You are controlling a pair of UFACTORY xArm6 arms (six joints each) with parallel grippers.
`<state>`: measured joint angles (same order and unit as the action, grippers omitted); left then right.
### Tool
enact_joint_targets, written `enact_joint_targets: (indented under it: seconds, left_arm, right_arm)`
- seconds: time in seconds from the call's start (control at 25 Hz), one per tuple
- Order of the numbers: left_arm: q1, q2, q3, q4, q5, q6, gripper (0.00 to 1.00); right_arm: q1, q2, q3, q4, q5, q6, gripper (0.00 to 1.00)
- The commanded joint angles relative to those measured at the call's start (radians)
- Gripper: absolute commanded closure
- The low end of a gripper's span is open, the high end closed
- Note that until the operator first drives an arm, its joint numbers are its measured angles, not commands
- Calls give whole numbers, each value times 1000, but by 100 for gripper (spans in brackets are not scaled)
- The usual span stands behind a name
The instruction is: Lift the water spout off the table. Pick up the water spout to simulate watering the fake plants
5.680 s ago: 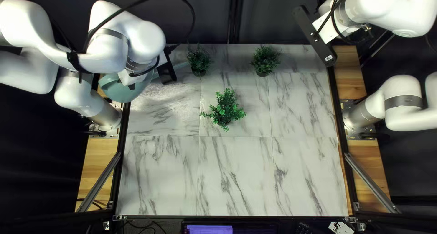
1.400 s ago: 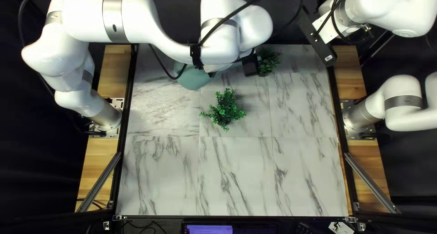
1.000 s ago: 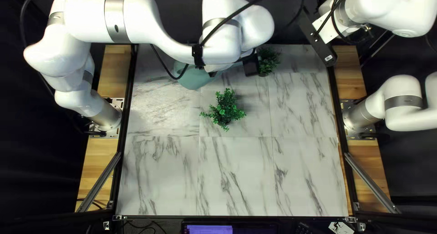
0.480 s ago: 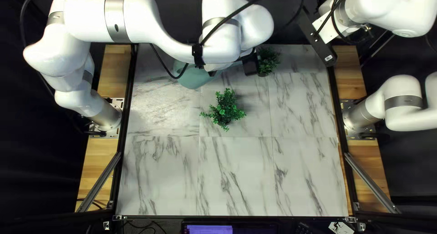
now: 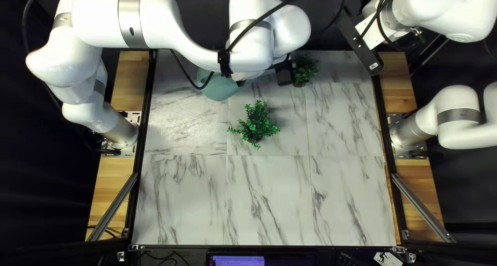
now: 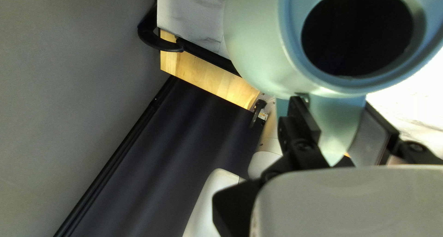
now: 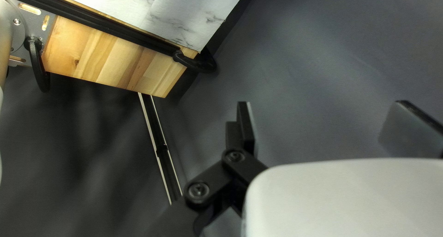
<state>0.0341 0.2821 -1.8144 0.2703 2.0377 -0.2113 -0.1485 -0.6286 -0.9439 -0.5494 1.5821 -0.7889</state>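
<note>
Marbled table point(image 5: 266, 204), three plants point(image 5: 255, 123), one can point(image 5: 220, 89)

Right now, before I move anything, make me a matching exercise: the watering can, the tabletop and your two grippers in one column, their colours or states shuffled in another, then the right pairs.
Column one
1. Watering can
2. Right gripper
3. Tabletop
4. Left gripper

Column two
A. Shut on a handle
B. White with grey veins
C. Pale blue-green
D. Open, nothing between its fingers

Right pairs
1-C
2-D
3-B
4-A
</note>
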Motion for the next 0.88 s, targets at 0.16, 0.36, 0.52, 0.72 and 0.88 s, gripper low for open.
enact_joint_targets:
  seconds: [0.16, 0.36, 0.52, 0.72, 0.88]
  left_arm:
    - [-1, -4, 3, 0, -1, 1, 100]
    - [0, -18, 11, -3, -13, 15, 100]
    - [-8, -87, 49, -26, -64, 62, 100]
    - [-29, -191, 127, -59, -150, 99, 100]
    - [-30, -333, 287, -78, -242, 102, 100]
  right_arm:
    - [0, 0, 0, 0, 0, 0, 0]
    - [0, 0, 0, 0, 0, 0, 0]
    - [0, 0, 0, 0, 0, 0, 0]
    - [0, 0, 0, 0, 0, 0, 0]
    - [0, 0, 0, 0, 0, 0, 0]
